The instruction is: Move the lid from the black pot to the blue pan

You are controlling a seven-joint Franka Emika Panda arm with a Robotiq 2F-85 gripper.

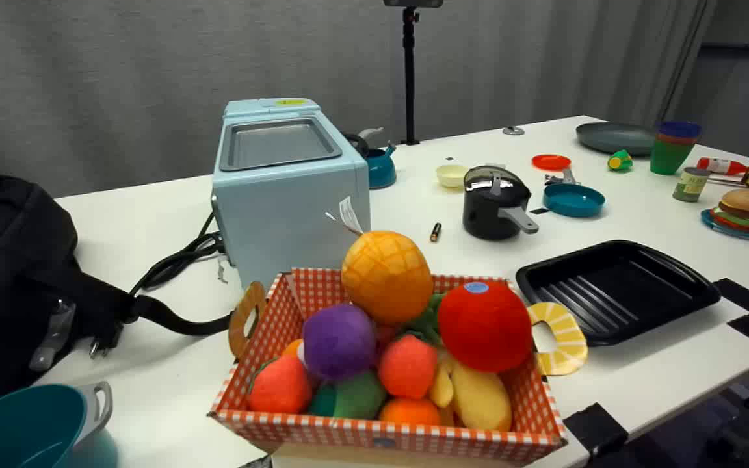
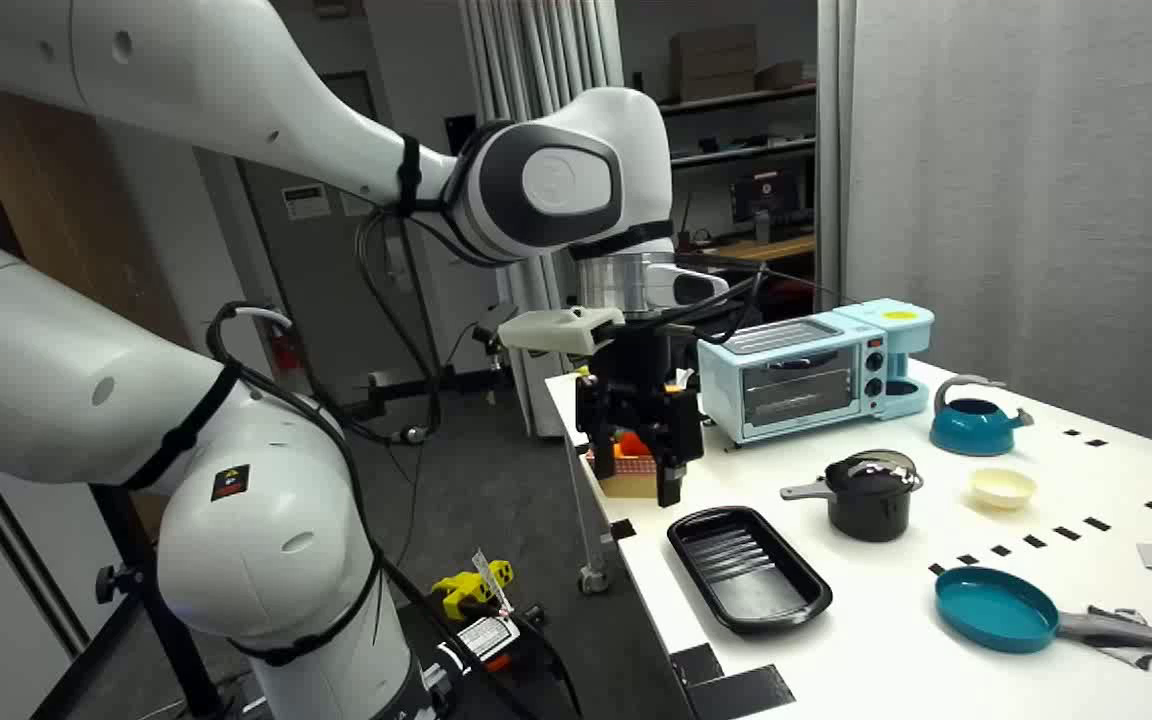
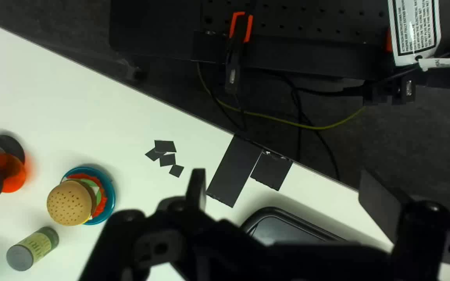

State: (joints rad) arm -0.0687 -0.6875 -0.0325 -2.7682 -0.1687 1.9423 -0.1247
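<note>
Plainly, the pincer [image 3: 286, 191] gapes wide and empty, well apart from the lid [image 1: 494, 182].

I run a white arm [image 2: 266, 575] dotted with grey ovals [image 2: 297, 541], black straps [image 2: 183, 430] round it and dark cables [image 2: 357, 492] looping off. A small black label [image 2: 230, 483] sits lower left; mid-frame, below a silver collar [image 2: 616, 281], my gripper [image 2: 633, 482] is black.

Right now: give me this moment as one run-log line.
lid: on black pot | blue pan: uncovered | gripper: open, holding nothing, apart from lid | transfer: not yet done
</note>
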